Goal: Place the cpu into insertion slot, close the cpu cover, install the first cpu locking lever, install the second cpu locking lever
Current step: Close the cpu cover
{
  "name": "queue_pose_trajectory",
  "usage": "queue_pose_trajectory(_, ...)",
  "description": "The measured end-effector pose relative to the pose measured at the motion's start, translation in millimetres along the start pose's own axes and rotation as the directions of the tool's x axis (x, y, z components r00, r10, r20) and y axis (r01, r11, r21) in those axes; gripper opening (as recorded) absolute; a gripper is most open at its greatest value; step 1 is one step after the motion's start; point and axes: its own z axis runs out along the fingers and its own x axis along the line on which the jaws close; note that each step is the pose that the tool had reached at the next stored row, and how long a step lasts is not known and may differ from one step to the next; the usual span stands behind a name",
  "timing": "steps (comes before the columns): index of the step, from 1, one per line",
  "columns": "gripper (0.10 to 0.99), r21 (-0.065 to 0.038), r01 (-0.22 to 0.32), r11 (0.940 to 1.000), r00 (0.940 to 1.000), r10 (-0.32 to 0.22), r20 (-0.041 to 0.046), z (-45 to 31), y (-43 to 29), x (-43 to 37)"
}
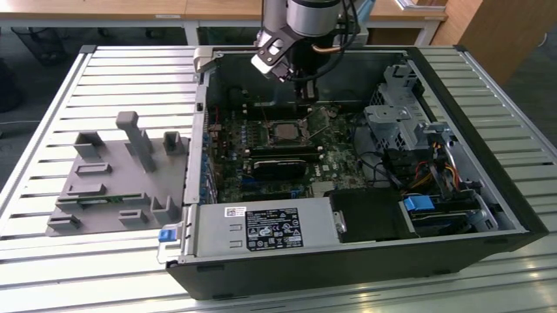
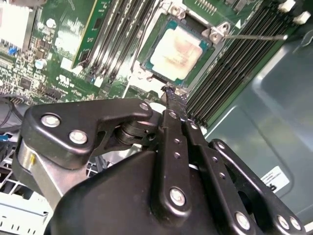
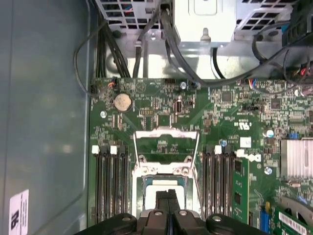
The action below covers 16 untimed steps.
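- Inside the insertion slot [image 1: 270,134], the cpu [image 2: 175,46] lies flat. Its pale metal top faces up and is fully bare in the second wrist view.
- At the slot's far edge in the first wrist view, the cpu cover [image 3: 166,132] stands raised off the chip, and green board shows through its cut-out centre.
- A thin metal lever [image 2: 254,35] slants out from one corner of the slot, across the long black memory slots [image 2: 234,63] beside it.
- The gripper [image 2: 168,92] hangs near the edge of the slot, its two black fingers pressed together with nothing between them. Whether the tip touches the slot's frame cannot be told.
- In the exterior view, the arm comes down into the open computer case [image 1: 348,274], with the gripper at about 12 o'clock of the slot.
- A long black module [image 1: 280,158] lies just beside the slot at 6 o'clock, and a silver drive cage [image 1: 396,124] stands at 3 o'clock.
- Farther out at 6 o'clock, a labelled power supply [image 1: 261,228] sits against the case's near wall.
- Outside the case, well apart at 9 o'clock, a grey fixture block [image 1: 113,176] rests on the slatted metal table [image 1: 87,274].
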Motion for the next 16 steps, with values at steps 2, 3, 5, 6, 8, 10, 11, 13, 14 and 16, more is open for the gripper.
queue_pose_trajectory(2,0.106,0.001,0.0,1.0,1.0,0.0,-0.0002,0.1,3.7,0.0)
queue_pose_trajectory(3,0.106,0.001,0.0,1.0,1.0,0.0,-0.0003,0.2,5.6,0.1)
queue_pose_trajectory(5,0.106,0.002,0.0,1.0,1.0,0.0,-0.0003,0.3,9.3,0.1)
queue_pose_trajectory(6,0.106,0.002,0.0,1.0,1.0,0.0,-0.0003,0.4,10.8,0.1)
queue_pose_trajectory(8,0.106,0.002,0.0,1.0,1.0,0.0,-0.0002,0.5,12.8,0.2)
queue_pose_trajectory(10,0.106,0.002,0.001,1.0,1.0,-0.001,-0.0005,0.6,14.4,0.2)
queue_pose_trajectory(11,0.106,0.002,0.001,1.0,1.0,-0.001,-0.001,0.7,15.8,0.2)
queue_pose_trajectory(13,0.106,0.004,0.002,1.0,1.0,-0.002,-0.0014,1.0,19.4,0.2)
queue_pose_trajectory(14,0.106,0.004,0.003,1.0,1.0,-0.003,-0.0014,1.1,20.7,0.2)
queue_pose_trajectory(16,0.106,0.005,0.003,1.0,1.0,-0.003,-0.0015,1.4,21.9,0.2)
